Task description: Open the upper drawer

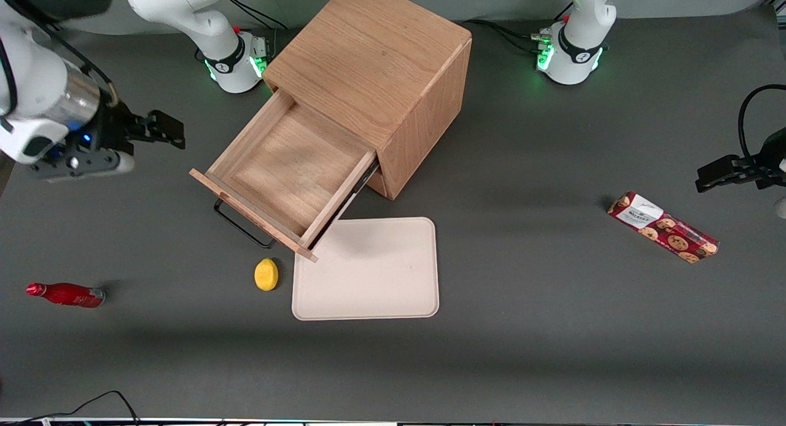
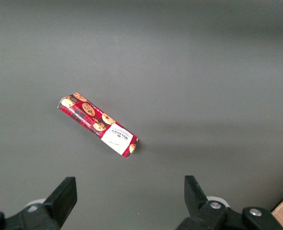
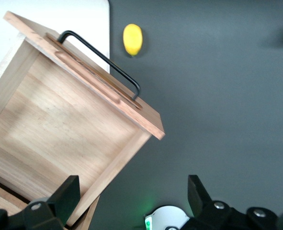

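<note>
Oak cabinet (image 1: 374,76) stands mid-table; its upper drawer (image 1: 288,168) is pulled far out. Touching nothing, the gripper (image 1: 161,130) hangs with fingers (image 3: 67,196) spread wide, beside the cabinet toward the working arm's end. A cream tray (image 1: 368,269) and a lemon (image 1: 266,274) lie nearer the camera than the cabinet.

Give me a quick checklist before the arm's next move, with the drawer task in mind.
1. Upper drawer pulled out: ok, tray fully exposed and empty.
2. Hand off the handle: ok, it sits above the table toward the working arm's end, holding nothing.
3. Fingers apart: ok, open in the wrist view.
4. Lemon out of the way: ok, on the table near the drawer front, not touching it.
5. Tray placement: ok, flat on the table, one corner under the drawer front.
6. Lower drawer shut: cannot tell, hidden under the open one.
</note>
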Robot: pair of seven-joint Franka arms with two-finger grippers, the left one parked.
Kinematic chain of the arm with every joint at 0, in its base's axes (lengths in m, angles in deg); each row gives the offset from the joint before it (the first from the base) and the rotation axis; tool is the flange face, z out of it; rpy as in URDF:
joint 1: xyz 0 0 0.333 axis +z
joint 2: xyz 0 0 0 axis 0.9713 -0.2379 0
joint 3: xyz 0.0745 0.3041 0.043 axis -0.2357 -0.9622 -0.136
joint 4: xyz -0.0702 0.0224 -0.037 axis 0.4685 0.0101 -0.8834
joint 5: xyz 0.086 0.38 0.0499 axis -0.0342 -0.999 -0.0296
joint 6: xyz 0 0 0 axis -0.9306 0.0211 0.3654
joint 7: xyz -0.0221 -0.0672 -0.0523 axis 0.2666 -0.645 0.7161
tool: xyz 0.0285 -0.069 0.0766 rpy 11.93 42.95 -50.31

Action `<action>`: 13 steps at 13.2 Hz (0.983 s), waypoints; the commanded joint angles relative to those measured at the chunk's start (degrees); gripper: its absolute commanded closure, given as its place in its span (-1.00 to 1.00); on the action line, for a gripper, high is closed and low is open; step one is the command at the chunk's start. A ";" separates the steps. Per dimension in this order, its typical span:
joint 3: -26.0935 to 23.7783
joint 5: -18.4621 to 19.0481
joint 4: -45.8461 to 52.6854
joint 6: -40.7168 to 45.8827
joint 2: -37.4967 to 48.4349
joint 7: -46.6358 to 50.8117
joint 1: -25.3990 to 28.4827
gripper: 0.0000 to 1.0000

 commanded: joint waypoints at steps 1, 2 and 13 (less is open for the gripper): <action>-0.79 0.66 -7.41 -2.34 4.80 0.95 -5.90 -1.00; -0.70 1.62 -11.79 -5.66 8.21 0.95 -6.44 -1.00; -4.22 5.67 -4.99 -7.10 0.78 -0.28 -19.01 -1.00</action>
